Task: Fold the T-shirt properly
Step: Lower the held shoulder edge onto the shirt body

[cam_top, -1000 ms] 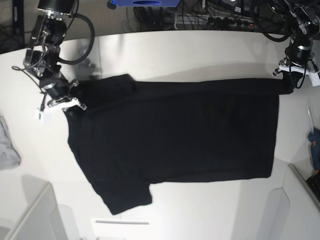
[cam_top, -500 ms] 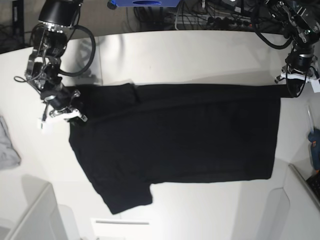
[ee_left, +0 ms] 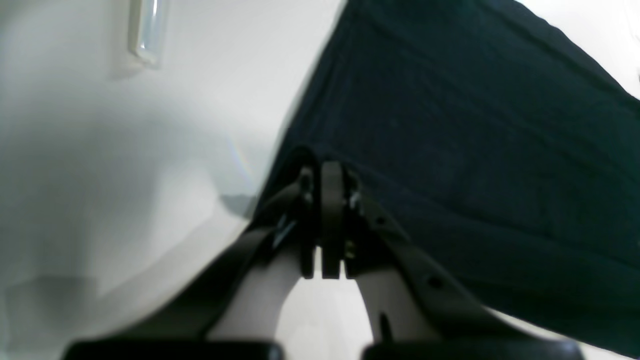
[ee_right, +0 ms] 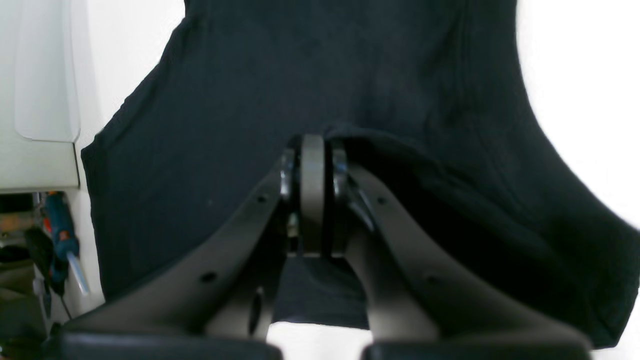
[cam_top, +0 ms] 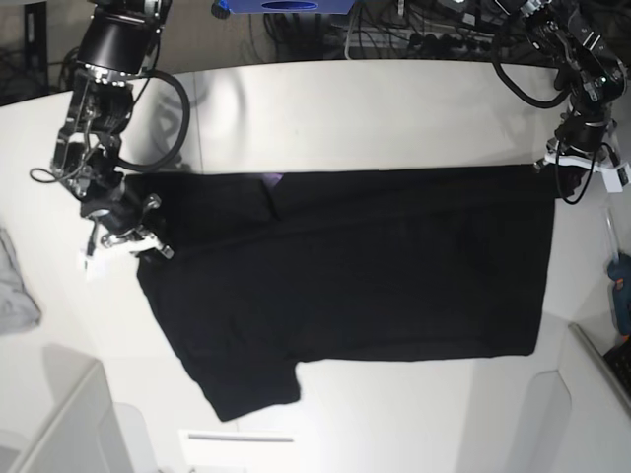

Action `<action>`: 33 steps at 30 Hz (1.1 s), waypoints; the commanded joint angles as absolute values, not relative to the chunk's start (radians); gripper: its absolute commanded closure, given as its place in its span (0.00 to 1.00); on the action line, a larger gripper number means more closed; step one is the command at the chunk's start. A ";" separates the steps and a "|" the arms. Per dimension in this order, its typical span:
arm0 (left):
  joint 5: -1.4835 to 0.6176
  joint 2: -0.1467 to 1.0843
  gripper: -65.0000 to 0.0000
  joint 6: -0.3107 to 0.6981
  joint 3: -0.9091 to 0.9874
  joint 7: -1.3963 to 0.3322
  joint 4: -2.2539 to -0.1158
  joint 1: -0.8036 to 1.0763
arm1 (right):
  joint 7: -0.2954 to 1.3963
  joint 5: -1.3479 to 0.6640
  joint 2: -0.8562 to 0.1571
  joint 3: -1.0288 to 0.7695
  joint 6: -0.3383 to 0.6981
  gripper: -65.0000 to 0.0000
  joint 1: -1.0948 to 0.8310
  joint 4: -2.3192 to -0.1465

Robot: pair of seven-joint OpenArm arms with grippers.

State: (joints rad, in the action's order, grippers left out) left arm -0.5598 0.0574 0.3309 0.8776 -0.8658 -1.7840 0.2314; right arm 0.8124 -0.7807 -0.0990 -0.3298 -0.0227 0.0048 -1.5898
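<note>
The black T-shirt lies spread across the white table, plain side up, with a sliver of purple print at its far edge. My right gripper is shut on the shirt's far left corner near the sleeve. The right wrist view shows its closed jaws pinching the black cloth. My left gripper is shut on the far right corner. In the left wrist view its gripper clamps the shirt's edge, held well above the table.
A small grey cloth lies at the left edge. A blue tool sits at the right edge and shows in the right wrist view. White bins stand at the front left and front right. Cables run along the back.
Both grippers have moved toward the near side, carrying the shirt's far edge with them. A bit of purple print now shows at that edge.
</note>
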 commanded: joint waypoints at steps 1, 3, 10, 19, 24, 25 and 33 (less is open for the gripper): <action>-0.575 0.073 1.00 0.335 0.880 -0.843 -1.799 0.214 | 0.796 -0.794 -0.111 -0.332 -0.018 1.00 0.028 -1.590; -0.575 0.073 1.00 0.335 0.880 -0.843 -1.797 0.203 | 0.796 -0.794 -0.114 -0.332 -0.018 1.00 0.042 -1.563; -0.575 0.074 1.00 0.334 0.880 -0.843 -1.778 0.176 | 0.791 -0.794 -0.113 -0.332 -0.018 1.00 0.081 -1.520; -0.573 0.082 1.00 0.289 0.874 -0.843 -1.733 0.131 | 0.791 -0.792 -0.113 -0.332 -0.018 1.00 0.120 -1.463; -0.573 0.117 1.00 0.288 0.797 -0.843 -1.689 0.119 | 0.792 -0.792 -0.111 -0.332 -0.018 1.00 0.134 -1.440; -0.573 0.117 1.00 0.288 0.792 -0.843 -1.676 0.116 | 0.791 -0.792 -0.111 -0.332 -0.018 1.00 0.134 -1.429; -0.573 0.117 1.00 0.286 0.802 -0.839 -1.646 0.113 | 0.789 -0.792 -0.117 -0.332 -0.018 1.00 0.153 -1.399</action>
State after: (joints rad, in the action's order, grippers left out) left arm -0.5583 0.1028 0.2840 0.7975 -0.8600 -1.6306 0.1196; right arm 0.8062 -0.7784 -0.1066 -0.3298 -0.0231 0.1276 -1.3830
